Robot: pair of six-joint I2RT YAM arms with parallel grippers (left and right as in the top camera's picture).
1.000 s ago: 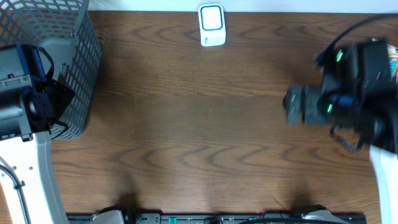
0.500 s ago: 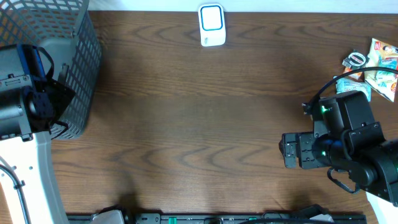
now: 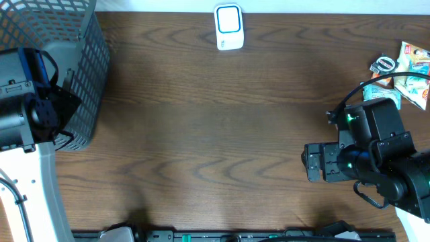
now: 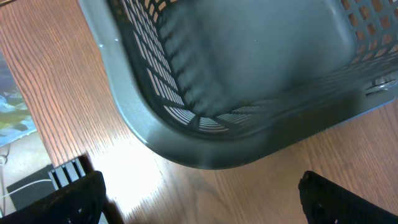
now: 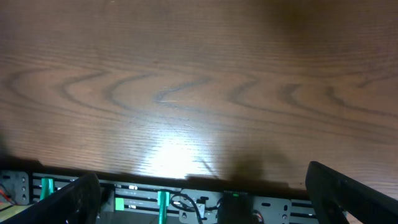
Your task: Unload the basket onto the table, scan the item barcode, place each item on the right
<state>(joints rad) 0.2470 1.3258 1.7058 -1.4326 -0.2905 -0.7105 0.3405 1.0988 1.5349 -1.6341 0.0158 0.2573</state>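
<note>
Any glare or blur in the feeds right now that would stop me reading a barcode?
Overhead: evenly lit and sharp, though the packets are cut off at the right edge. Left wrist: a bright glare patch on the table just below the basket, whose inside looks soft. Right wrist: a white hotspot on the wood near the front edge; the grain elsewhere reads clearly.

The bench (image 3: 215,134) is faintly glossy dark wood, the basket (image 3: 94,81) matt grey plastic mesh, the scanner (image 3: 228,28) smooth white plastic.
</note>
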